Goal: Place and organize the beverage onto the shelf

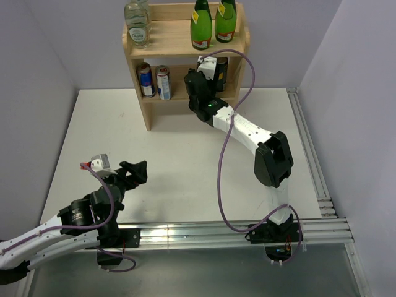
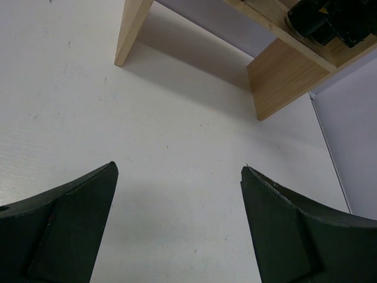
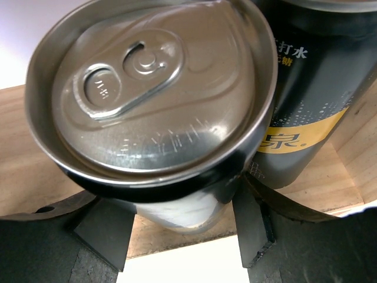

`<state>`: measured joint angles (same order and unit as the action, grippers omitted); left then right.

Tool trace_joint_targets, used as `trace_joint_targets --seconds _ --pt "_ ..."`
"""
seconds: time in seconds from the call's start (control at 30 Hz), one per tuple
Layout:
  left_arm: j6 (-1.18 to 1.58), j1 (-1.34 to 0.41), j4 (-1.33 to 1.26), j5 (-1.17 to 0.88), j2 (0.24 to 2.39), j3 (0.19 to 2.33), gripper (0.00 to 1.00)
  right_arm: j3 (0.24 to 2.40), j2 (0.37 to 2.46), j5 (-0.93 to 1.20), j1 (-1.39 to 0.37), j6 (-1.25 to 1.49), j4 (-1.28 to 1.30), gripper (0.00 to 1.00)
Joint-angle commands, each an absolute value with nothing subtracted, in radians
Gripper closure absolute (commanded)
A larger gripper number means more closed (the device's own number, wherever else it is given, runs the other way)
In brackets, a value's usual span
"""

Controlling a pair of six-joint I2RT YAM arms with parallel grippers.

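The shelf point(image 1: 170, 42) is a light wooden rack at the back of the white table. My right gripper point(image 1: 209, 69) reaches into its middle tier on the right side. In the right wrist view this gripper point(image 3: 177, 221) is opening around a black can point(image 3: 153, 88) with a silver top, one finger on each side. The can's base is over the wooden tier point(image 3: 23, 159), right beside a second black can with a yellow label point(image 3: 312, 76). My left gripper point(image 1: 137, 173) hovers at the front left, open point(image 2: 178, 168), with only bare table between its fingers.
Two green bottles point(image 1: 201, 28) and clear glass bottles point(image 1: 137, 25) stand on the top tier. Two slim cans point(image 1: 154, 81) stand at the left of the middle tier. Metal rails point(image 1: 309, 154) edge the table on the right and front. A purple cable point(image 1: 229, 136) loops along my right arm.
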<state>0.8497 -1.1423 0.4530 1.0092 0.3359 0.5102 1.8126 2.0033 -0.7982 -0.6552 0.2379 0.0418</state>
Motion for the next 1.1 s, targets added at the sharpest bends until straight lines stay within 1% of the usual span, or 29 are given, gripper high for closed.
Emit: trace_joint_targets --seconds 0.0,0.03,0.07,0.1,0.23,0.4,1.07 --pt "0.822 -1.146 0.426 1.000 0.339 0.505 0.08 1.841 2.010 -0.818 -0.634 0.233 -0.029 0.53" --pt "0.821 -1.147 0.428 1.000 0.339 0.505 0.08 1.836 2.008 -0.813 -0.634 0.238 -0.029 0.32" --pt "0.821 -1.147 0.425 0.999 0.339 0.505 0.08 1.832 2.006 -0.804 -0.634 0.241 -0.029 0.25" --pt "0.822 -1.147 0.425 0.999 0.339 0.505 0.08 1.830 2.008 -0.795 -0.635 0.236 -0.029 0.13" --pt "0.822 -1.147 0.426 0.999 0.339 0.505 0.08 1.822 2.006 -0.773 -0.637 0.239 -0.025 0.09" --pt "0.822 -1.147 0.426 1.000 0.337 0.505 0.08 1.798 1.979 -0.749 -0.638 0.244 -0.031 0.08" --pt "0.824 -1.149 0.428 1.008 0.337 0.505 0.08 1.586 1.836 -0.709 -0.698 0.268 -0.058 0.07"
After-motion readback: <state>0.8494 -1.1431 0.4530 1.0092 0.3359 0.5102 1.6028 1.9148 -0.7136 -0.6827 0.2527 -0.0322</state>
